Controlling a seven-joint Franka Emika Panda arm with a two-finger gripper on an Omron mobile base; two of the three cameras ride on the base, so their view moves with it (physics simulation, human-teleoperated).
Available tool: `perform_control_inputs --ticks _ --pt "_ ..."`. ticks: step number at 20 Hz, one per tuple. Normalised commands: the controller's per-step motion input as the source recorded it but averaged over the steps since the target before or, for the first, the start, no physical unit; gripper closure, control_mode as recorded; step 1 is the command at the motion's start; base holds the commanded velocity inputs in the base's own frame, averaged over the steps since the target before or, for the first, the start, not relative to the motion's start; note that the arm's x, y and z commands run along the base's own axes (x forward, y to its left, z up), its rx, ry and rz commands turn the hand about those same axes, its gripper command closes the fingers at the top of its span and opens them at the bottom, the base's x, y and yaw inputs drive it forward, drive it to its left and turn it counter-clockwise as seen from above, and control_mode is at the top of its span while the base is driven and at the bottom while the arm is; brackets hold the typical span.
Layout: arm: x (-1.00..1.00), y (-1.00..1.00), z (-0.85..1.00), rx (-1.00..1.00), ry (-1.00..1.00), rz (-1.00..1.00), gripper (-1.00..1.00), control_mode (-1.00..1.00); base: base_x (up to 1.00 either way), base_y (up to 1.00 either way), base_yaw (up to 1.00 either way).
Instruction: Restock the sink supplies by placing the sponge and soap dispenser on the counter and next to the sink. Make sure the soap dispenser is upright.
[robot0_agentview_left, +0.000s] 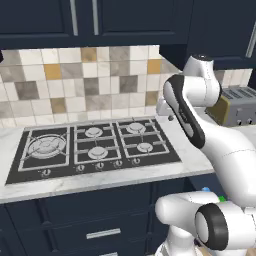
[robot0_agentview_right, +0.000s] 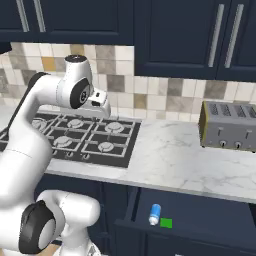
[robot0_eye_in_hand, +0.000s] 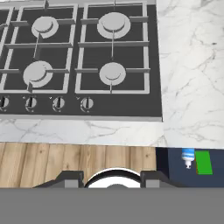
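Observation:
The blue soap dispenser lies on its side in an open drawer below the counter, its white pump end toward the drawer front. Just to its right lies the green sponge. From the hand view, the soap dispenser and the sponge sit at the lower right, beyond the counter's front edge. My gripper hangs high over the right side of the stovetop, open and holding nothing, its fingertips wide apart. The sink is out of view.
A black gas stovetop with several burners fills the counter's left part. A silver toaster stands at the back right on the marble. Dark navy wall cabinets hang overhead. Wooden floor shows below the counter edge.

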Motion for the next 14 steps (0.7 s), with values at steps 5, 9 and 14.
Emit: perform_control_inputs --ticks 5,9,14 --pt "-0.01 0.0 0.0 0.0 0.0 0.0 -1.0 1.0 -0.42 -0.17 -0.07" --pt "0.0 0.0 0.0 0.0 0.0 0.0 -1.0 1.0 -1.0 -0.91 -0.23" --pt "0.0 0.0 0.0 0.0 0.0 0.0 -1.0 1.0 -0.4 -1.0 -0.19"
